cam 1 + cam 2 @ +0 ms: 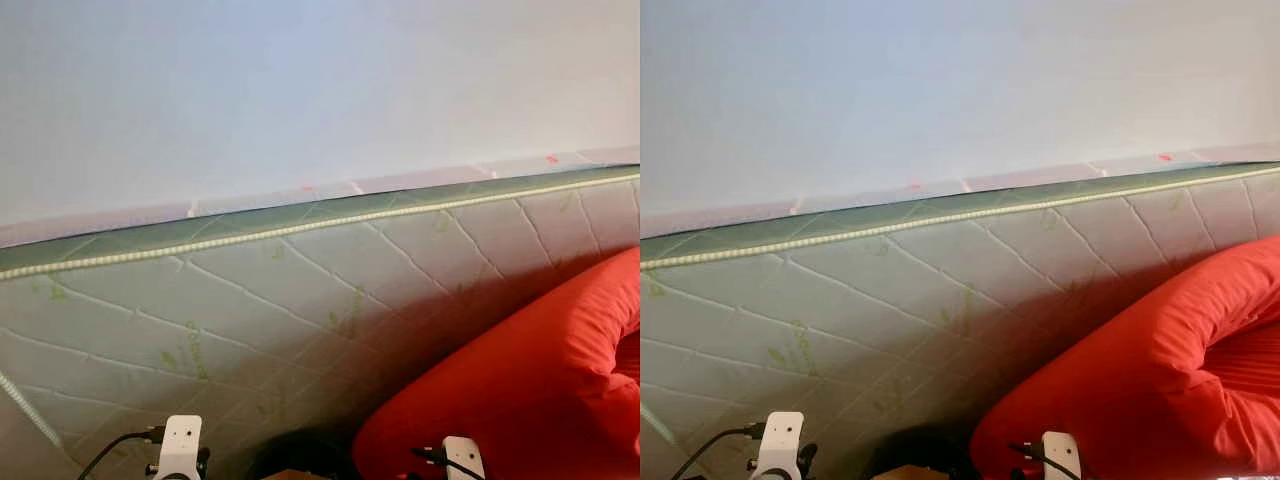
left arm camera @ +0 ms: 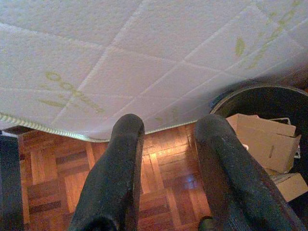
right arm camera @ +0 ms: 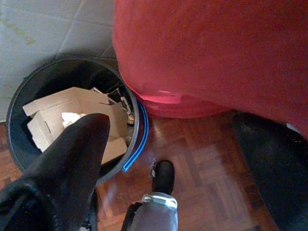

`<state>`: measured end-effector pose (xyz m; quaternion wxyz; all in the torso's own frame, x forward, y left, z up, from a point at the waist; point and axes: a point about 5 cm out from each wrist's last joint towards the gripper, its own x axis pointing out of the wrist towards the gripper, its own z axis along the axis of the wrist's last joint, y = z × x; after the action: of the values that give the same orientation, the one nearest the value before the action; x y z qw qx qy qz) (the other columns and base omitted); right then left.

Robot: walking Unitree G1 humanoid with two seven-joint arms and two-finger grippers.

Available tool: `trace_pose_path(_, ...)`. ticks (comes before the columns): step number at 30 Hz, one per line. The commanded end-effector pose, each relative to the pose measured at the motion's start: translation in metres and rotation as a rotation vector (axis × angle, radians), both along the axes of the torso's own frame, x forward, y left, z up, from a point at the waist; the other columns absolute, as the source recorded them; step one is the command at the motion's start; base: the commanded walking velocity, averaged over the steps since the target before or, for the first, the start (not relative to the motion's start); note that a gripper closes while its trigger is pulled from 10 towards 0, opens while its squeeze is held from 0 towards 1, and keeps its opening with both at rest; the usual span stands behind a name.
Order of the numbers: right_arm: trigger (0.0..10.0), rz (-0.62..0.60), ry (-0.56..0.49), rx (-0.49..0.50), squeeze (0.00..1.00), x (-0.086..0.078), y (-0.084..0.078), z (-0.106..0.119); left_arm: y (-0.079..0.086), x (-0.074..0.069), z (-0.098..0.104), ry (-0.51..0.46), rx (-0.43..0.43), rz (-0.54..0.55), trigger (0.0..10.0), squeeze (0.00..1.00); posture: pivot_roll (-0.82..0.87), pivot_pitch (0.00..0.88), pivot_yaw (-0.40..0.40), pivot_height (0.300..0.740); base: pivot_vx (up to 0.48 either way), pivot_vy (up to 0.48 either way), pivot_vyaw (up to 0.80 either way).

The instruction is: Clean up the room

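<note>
- The left gripper (image 2: 166, 163) hangs with its fingers spread and empty above the parquet floor (image 2: 57, 178), just beside the mattress (image 1: 300, 300).
- The black bin (image 3: 19, 101), holding cardboard (image 3: 72, 108), lies just left of the right gripper (image 3: 159, 149), the nearer one, also spread and empty.
- The red cushion (image 3: 211, 53) is at the bin's right side.

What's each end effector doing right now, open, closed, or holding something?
Left end effector: open, empty, above the floor.
Right end effector: open, empty.
</note>
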<state>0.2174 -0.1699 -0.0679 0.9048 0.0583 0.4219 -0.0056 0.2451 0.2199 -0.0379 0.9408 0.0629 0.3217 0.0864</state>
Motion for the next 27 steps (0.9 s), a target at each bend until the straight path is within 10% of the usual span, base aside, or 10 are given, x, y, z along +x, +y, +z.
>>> trace_pose_path(1, 10.0, -0.04, -0.004, -0.015, 0.0, 0.0006, -0.0099, 0.0013, -0.0004, -0.0028, -0.0024, 0.014, -0.007, -0.001, 10.0, 0.0, 0.08, 0.004, -0.052, 0.74, 0.0, 0.0, 0.0)
trace_pose_path(27, 10.0, -0.032, -0.001, -0.011, 0.0, -0.0018, -0.0078, -0.0003, 0.0, -0.0059, -0.0043, 0.02, -0.008, -0.011, 10.0, 0.0, 0.06, 0.0, -0.038, 0.74, 0.0, 0.0, 0.0)
